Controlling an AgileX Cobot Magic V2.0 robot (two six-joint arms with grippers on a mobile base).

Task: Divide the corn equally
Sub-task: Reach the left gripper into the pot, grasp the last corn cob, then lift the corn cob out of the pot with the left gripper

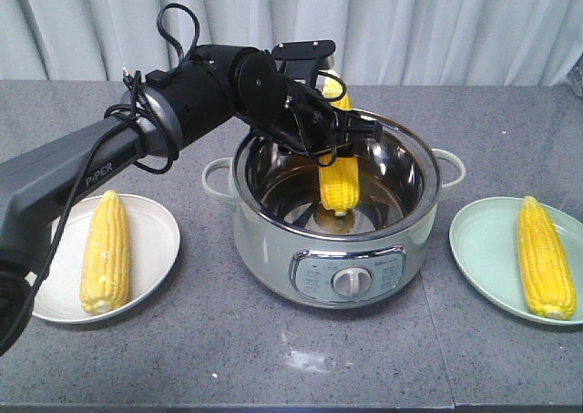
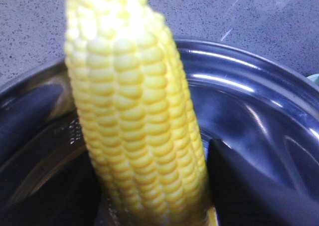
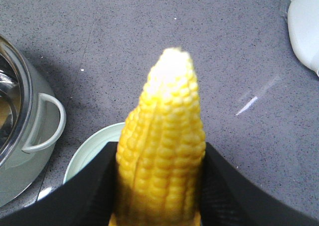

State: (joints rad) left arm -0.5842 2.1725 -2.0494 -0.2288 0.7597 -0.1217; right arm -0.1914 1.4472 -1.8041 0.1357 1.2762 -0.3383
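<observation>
Corn [image 1: 336,185] upright in pot [image 1: 264,235], in left gripper [image 1: 337,147].

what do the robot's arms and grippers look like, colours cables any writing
The left arm has a grey link lettered PIPER in white, then rounded black joints with black cables looped over them. The left gripper is black and blocky. Of the right gripper, only broad matte black fingers show.
</observation>
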